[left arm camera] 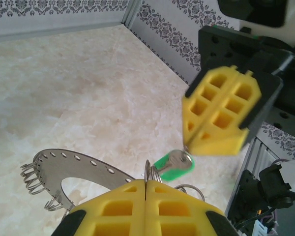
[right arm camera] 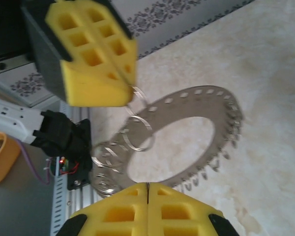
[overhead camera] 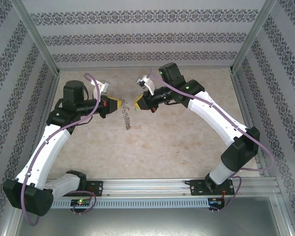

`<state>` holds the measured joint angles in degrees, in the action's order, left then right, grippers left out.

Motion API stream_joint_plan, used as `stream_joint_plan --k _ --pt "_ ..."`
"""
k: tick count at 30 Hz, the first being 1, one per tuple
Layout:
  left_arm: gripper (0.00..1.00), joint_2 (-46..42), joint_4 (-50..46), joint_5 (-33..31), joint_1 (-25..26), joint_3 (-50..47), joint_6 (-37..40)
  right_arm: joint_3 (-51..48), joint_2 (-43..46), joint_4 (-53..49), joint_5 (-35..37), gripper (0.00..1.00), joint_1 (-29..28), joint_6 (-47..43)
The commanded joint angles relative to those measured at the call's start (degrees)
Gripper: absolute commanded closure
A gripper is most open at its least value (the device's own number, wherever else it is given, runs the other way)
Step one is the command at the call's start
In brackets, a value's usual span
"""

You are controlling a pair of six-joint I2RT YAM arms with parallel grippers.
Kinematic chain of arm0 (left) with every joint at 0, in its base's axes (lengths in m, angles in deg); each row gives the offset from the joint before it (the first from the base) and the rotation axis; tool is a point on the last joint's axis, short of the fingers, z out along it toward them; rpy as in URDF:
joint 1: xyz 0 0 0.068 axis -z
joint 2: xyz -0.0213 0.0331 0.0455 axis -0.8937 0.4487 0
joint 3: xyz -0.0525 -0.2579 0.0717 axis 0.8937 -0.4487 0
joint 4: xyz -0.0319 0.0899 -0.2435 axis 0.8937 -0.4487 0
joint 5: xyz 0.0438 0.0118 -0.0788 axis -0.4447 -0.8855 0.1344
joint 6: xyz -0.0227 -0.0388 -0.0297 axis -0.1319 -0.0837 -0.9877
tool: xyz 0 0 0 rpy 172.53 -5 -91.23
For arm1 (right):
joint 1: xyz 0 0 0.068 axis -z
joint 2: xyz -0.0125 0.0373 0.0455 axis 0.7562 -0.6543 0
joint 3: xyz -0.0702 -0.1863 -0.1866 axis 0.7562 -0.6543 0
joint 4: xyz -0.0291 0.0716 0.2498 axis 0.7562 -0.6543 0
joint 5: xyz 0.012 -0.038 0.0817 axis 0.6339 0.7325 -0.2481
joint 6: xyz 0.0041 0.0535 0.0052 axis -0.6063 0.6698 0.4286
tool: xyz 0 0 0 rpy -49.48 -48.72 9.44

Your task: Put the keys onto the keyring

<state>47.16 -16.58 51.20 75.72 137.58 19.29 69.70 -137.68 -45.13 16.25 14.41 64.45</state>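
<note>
Your table [overhead camera: 187,147] is the biggest thing here, and it lies under the keyring [overhead camera: 128,119]. The keyring hangs in the air above the middle of the table. It is a flat grey ring [left arm camera: 73,164] with little holes and small silvery bits along its edge.

Your left gripper [overhead camera: 119,105] is just left of the top of the keyring. Its yellow fingers [left arm camera: 123,211] are pressed shut. They pinch a small wire ring [right arm camera: 137,96] that is part of the keyring, so the keyring dangles from it.

Your right gripper [overhead camera: 136,103] is just right of the top of the keyring, facing the left one. It is squeezed shut too. Its tip [left arm camera: 191,142] pinches a small wire ring that the key [left arm camera: 174,165] hangs from.

The key is tiny, with a green tag behind it. It sits just beside the keyring's wire ring, between your two grippers.
</note>
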Motion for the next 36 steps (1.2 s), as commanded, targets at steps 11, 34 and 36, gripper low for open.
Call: stream_joint_plan --k 11,34,36 --pt "1.0 -0.3 0.6 2.3 1.2 1.9 1.8 5.1 0.9 -0.2 3.1 1.0 -4.1 -0.8" --pt "1.0 0.4 -0.4 3.2 2.2 3.4 2.9 11.4 -3.7 -0.8 11.8 1.0 -5.7 0.2" --pt "1.0 0.4 -0.3 3.2 2.3 3.4 3.0 12.1 -4.2 -1.6 11.7 1.0 -5.7 -0.2"
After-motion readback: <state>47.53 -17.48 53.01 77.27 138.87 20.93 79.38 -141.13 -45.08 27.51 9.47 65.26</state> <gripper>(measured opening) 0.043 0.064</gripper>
